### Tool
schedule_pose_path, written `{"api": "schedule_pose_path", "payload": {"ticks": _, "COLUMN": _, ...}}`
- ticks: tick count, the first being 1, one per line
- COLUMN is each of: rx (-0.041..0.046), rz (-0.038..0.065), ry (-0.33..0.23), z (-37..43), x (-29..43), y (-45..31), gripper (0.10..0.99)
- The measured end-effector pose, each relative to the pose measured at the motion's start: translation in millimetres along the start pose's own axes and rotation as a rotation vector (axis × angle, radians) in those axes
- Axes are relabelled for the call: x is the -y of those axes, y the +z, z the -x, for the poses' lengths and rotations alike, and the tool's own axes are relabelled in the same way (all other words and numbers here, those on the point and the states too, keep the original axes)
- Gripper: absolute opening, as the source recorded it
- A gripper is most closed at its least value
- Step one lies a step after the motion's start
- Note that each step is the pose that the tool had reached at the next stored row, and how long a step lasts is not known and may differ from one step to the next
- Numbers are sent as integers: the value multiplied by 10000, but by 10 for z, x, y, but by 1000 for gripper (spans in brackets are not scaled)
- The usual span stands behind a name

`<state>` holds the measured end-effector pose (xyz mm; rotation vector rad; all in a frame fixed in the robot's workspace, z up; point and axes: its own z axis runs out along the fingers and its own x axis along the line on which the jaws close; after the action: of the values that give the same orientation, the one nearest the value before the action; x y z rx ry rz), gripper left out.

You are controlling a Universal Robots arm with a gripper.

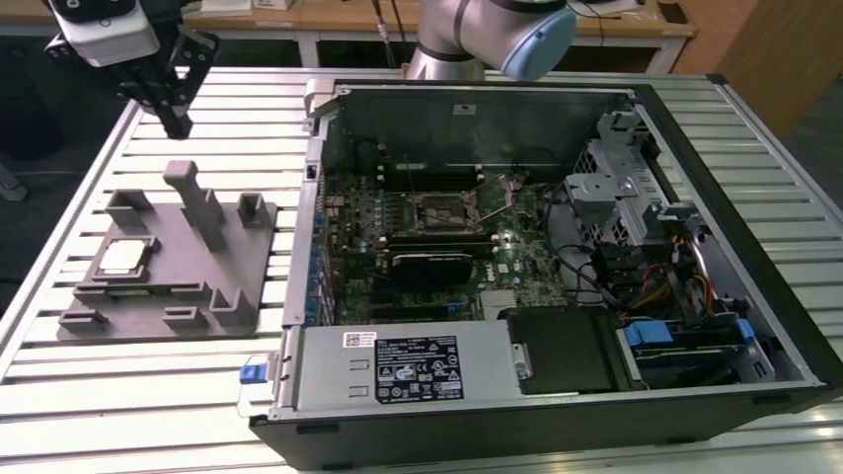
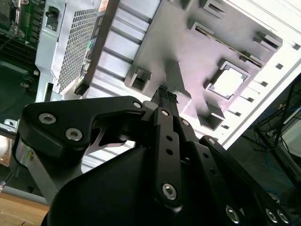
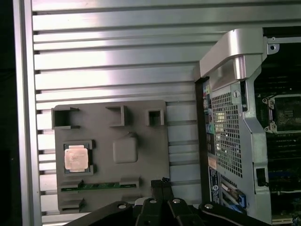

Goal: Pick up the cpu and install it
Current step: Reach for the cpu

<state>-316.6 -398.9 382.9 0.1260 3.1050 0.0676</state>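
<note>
The gripper (image 2: 162, 90) is hovering with its fingers pressed together, holding nothing. Beyond it the cpu (image 3: 76, 157) is lying flat in a recess of the grey fixture (image 3: 141, 136). Coming down unopened would likely be jabbing the fixture. Farther off, the socket (image 1: 439, 209) is sitting well apart.

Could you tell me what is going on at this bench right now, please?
A single robot arm is partway into a CPU install. Its gripper hangs over the grey fixture, fingers closed on nothing. The cpu lies flat in its pocket on that fixture, not yet picked up. To the exterior view's right the open computer case lies on its side, and its motherboard socket looks empty.
</note>
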Motion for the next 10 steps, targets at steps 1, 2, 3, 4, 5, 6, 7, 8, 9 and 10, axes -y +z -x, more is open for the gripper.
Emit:
{"api": "schedule_pose_path", "payload": {"ticks": 1, "rx": 1, "rz": 0, "ry": 1, "z": -19, "x": 2, "y": 3, "gripper": 106}}
{"api": "schedule_pose_path", "payload": {"ticks": 2, "rx": 1, "rz": 0, "ry": 3, "z": -37, "x": 3, "y": 7, "gripper": 106}}
{"api": "schedule_pose_path", "payload": {"ticks": 3, "rx": 1, "rz": 1, "ry": 4, "z": -55, "x": 5, "y": 10, "gripper": 106}}
{"api": "schedule_pose_path", "payload": {"ticks": 4, "rx": 1, "rz": 0, "ry": 5, "z": -73, "x": 7, "y": 12, "gripper": 106}}
{"api": "schedule_pose_path", "payload": {"ticks": 5, "rx": 1, "rz": 1, "ry": 7, "z": -91, "x": 8, "y": 15, "gripper": 106}}
{"api": "schedule_pose_path", "payload": {"ticks": 6, "rx": 2, "rz": 1, "ry": 8, "z": -112, "x": 10, "y": 19, "gripper": 106}}
{"api": "schedule_pose_path", "payload": {"ticks": 7, "rx": 2, "rz": 1, "ry": 9, "z": -129, "x": 12, "y": 21, "gripper": 106}}
{"api": "schedule_pose_path", "payload": {"ticks": 8, "rx": 2, "rz": 1, "ry": 10, "z": -145, "x": 13, "y": 24, "gripper": 106}}
{"api": "schedule_pose_path", "payload": {"ticks": 9, "rx": 2, "rz": 1, "ry": 12, "z": -163, "x": 15, "y": 28, "gripper": 106}}
{"api": "schedule_pose_path", "payload": {"ticks": 10, "rx": 2, "rz": 1, "ry": 13, "z": -180, "x": 16, "y": 32, "gripper": 106}}
